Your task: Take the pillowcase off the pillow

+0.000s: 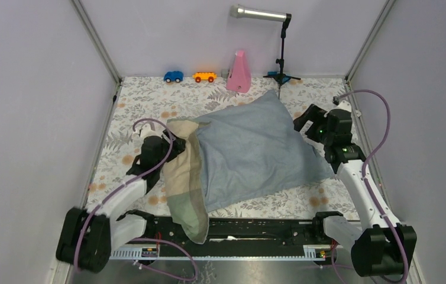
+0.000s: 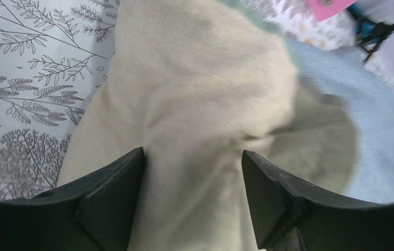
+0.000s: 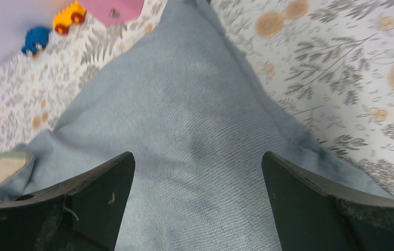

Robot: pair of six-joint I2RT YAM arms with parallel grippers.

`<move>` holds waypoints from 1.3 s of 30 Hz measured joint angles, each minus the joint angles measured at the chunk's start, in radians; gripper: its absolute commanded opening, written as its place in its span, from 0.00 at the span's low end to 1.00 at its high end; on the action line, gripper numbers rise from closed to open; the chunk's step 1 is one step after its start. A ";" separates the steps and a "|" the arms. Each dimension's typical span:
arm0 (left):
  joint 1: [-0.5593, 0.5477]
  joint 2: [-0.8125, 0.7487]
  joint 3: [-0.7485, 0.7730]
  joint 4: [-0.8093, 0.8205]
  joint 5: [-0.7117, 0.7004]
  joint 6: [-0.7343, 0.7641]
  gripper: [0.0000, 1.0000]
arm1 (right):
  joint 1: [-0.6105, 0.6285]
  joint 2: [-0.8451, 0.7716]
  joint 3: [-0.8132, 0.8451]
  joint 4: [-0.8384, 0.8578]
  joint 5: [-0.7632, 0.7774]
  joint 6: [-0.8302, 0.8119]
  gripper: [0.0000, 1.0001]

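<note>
The pillowcase (image 1: 256,154) lies in the middle of the table, dusty blue-grey and bulging, with its beige-olive band (image 1: 185,177) at the left end hanging over the near edge. The pillow is hidden inside it. My left gripper (image 1: 170,148) is open at the band's left edge. In the left wrist view the beige fabric (image 2: 195,78) lies between the open fingers (image 2: 192,157), with blue fabric (image 2: 362,120) to the right. My right gripper (image 1: 303,127) is open at the case's right corner. In the right wrist view its fingers (image 3: 197,159) straddle the blue cloth (image 3: 195,104) without closing on it.
A blue toy car (image 1: 173,76), an orange toy car (image 1: 204,77), a pink cone (image 1: 239,72) and a microphone stand (image 1: 281,59) stand along the back edge. The floral tablecloth (image 1: 144,106) is walled in left, right and behind.
</note>
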 measured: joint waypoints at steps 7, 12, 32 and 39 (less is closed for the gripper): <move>-0.069 -0.491 0.033 -0.269 -0.167 -0.052 0.99 | 0.076 0.133 0.009 -0.024 -0.056 -0.038 0.98; -0.138 -0.345 0.283 -0.412 -0.204 -0.033 0.98 | 0.119 0.222 0.009 -0.023 -0.059 -0.040 0.99; -0.461 0.020 0.403 -0.738 -0.583 0.013 0.27 | 0.149 0.330 -0.036 0.074 0.202 0.061 0.99; -0.179 -0.270 0.275 -0.768 -0.552 -0.113 0.13 | 0.149 0.320 -0.083 0.136 0.235 0.086 0.95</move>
